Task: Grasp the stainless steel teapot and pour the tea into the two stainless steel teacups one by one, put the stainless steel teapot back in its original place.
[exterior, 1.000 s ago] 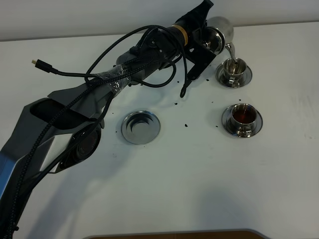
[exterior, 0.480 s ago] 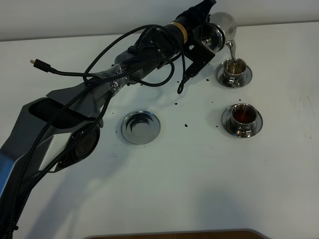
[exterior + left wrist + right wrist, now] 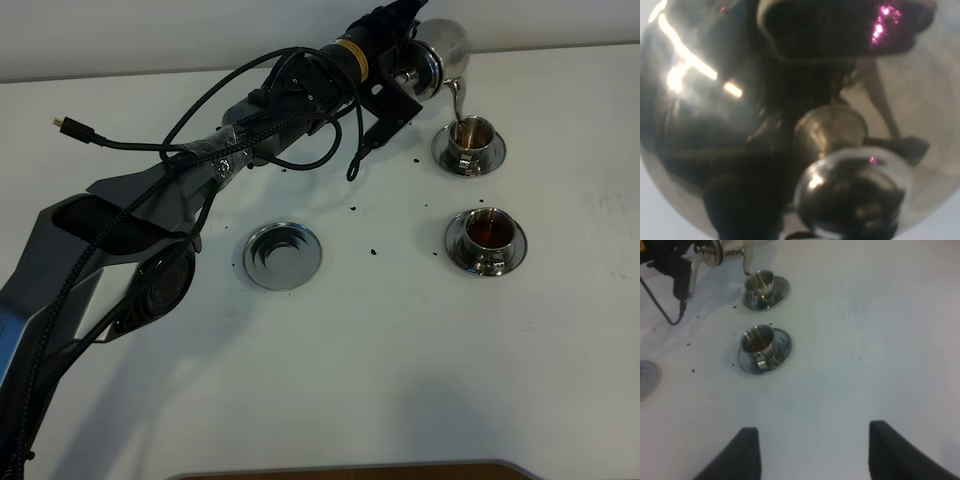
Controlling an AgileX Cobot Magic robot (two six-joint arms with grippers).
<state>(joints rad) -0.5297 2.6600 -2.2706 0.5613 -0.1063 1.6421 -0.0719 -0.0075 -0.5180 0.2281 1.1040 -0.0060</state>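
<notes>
Steel teapot [image 3: 443, 45] tipped over teacup [image 3: 470, 132] | left gripper [image 3: 410, 72] seemingly pinching it | right gripper [image 3: 812, 452] spread

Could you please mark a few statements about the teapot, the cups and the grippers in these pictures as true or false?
1. The teapot is tilted with its spout over the far teacup. True.
2. The near teacup is empty. False: it holds dark tea.
3. The teapot stands on the lone saucer. False: the left gripper holds it aloft by the far teacup.
4. The right gripper is open and holds nothing. True.
</notes>
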